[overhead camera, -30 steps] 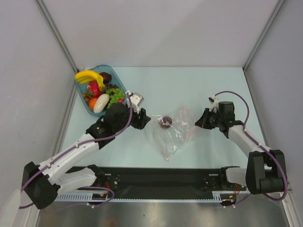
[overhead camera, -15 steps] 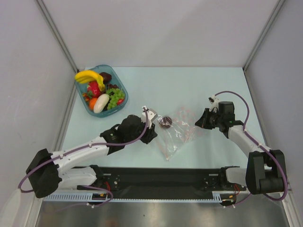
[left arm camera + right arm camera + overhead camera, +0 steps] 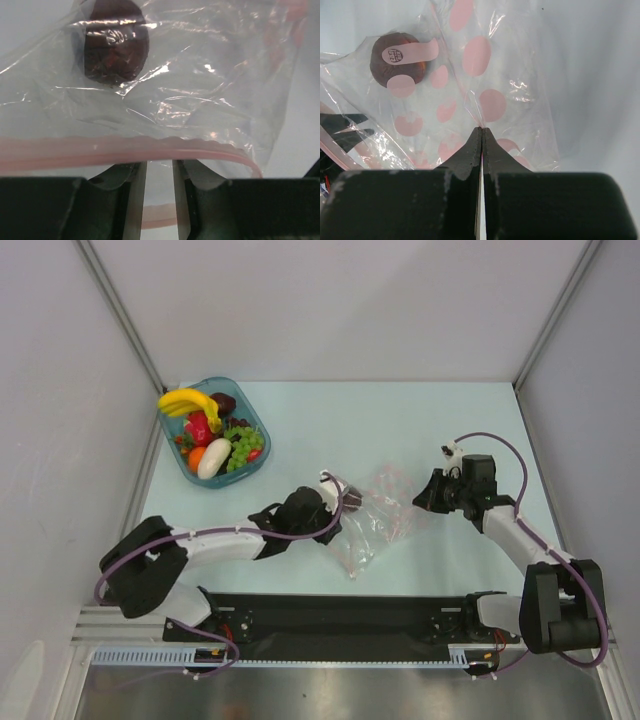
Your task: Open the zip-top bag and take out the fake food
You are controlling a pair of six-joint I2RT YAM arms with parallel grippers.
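Clear crinkly plastic zip-top bag (image 3: 378, 525) lies mid-way across the pale blue table (image 3: 400, 420), top view. My left gripper (image 3: 336, 508) is at its 9 o'clock edge, my right gripper (image 3: 420, 498) at its 3 o'clock edge. Teal translucent rounded tray (image 3: 260, 445) of toy fruit (image 3: 212, 435) sits well apart at 10 o'clock.

Left wrist: jaws narrowly parted, pinkish-red zip strip (image 3: 125, 147) across their tips. Dark purple round toy piece (image 3: 116, 47) sits inside the bag at 11 o'clock.

Right wrist: jaws pressed together, pinching the pink-dotted film. Same piece at 10 o'clock.
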